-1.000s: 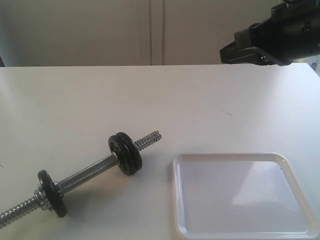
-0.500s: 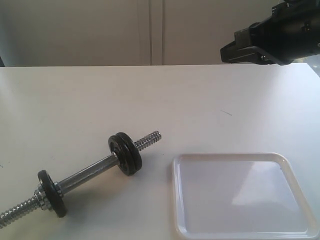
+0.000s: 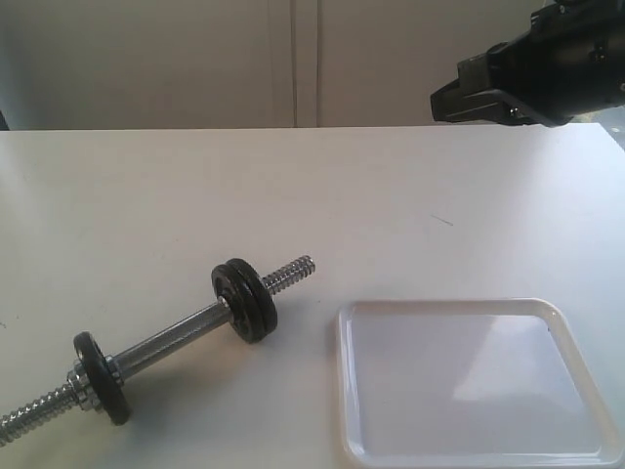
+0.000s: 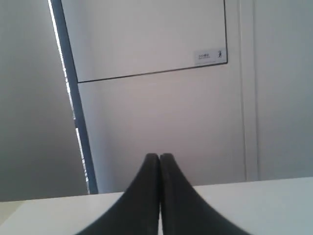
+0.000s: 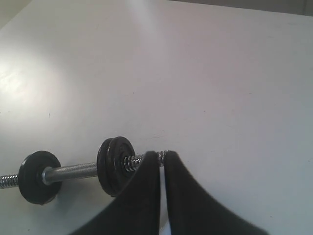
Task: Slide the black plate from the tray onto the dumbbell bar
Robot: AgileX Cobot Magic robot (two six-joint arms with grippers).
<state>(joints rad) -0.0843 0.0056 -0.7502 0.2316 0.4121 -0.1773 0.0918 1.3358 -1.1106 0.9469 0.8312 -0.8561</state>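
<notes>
A white worktop point(image 3: 293, 186) seen from the exterior camera; the white tray point(image 3: 342, 391) lies at the near right with nothing in it; just to its left, apart from it, the chrome dumbbell bar point(image 3: 176, 337) lies at a slant, its threaded end pointing up towards the tray's far corner; two black discs sit pressed together on the bar near that end, and a single disc point(image 3: 101, 376) sits near the other end; the black plate point(image 3: 264, 311) is, by my judgement, the outer one of the pair, already threaded on, though the two look alike

The right gripper point(image 5: 162, 155) hangs high above the far right of the worktop, well apart from everything; its jaws are pressed nearly together with only a thin slit between them, and they hold nothing; the left gripper point(image 4: 159, 157) faces a pale wall panel, its jaws closed tip to tip, also empty

The sliding looks finished; what is left is to keep clear; do it well by moving the arm up and away from the bar, since nothing visible locks the outer plate on its end and a knock could roll the bar or shift the plate along the thread
</notes>
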